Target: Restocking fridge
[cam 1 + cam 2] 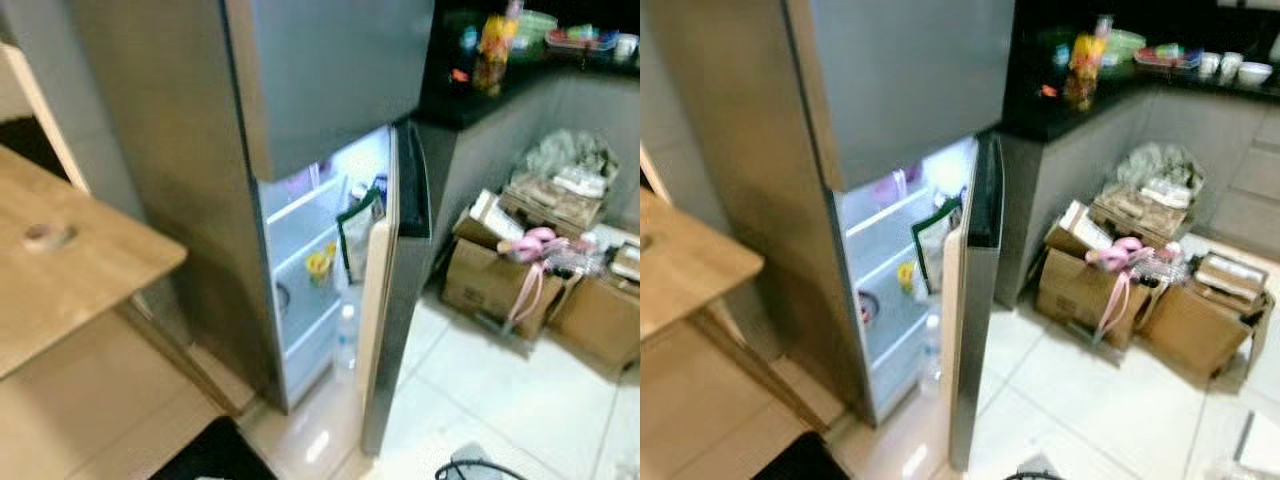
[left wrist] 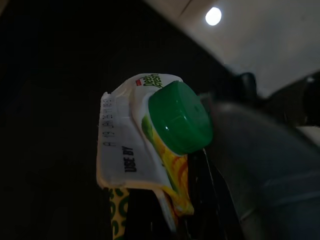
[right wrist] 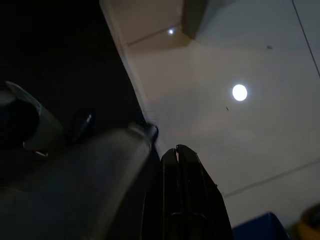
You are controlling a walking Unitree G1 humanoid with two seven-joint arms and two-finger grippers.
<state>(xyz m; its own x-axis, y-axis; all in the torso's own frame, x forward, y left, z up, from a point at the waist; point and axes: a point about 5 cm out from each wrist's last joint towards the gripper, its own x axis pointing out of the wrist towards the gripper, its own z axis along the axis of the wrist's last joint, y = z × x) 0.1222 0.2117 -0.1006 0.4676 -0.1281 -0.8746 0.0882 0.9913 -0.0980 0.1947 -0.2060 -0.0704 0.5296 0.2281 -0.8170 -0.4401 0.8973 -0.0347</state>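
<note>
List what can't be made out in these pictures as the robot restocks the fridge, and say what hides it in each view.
- Juice carton in the left tool: lower body cut off by the left wrist view's edge, surroundings dark.
- Fridge shelves: the half-open door hides the right side in the eye views.
- Yellow item on a shelf: too small and blurred to identify.
- Countertop bottles: blurred, labels unreadable.
- Right tool: fingers together, base cut off by the frame edge.

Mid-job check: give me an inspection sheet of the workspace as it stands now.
Surface: pale tiled floor; wooden table on the robot's left.
Job's things: fridge lower door ajar, shelves lit and partly stocked; green-capped carton.
Clutter: cardboard boxes with pink item; crowded counter.
Grippers: left gripper shut on carton; right gripper shut, empty.
Cables: dark loop on the robot's right arm.
Surroundings: grey kitchen cabinets.
</note>
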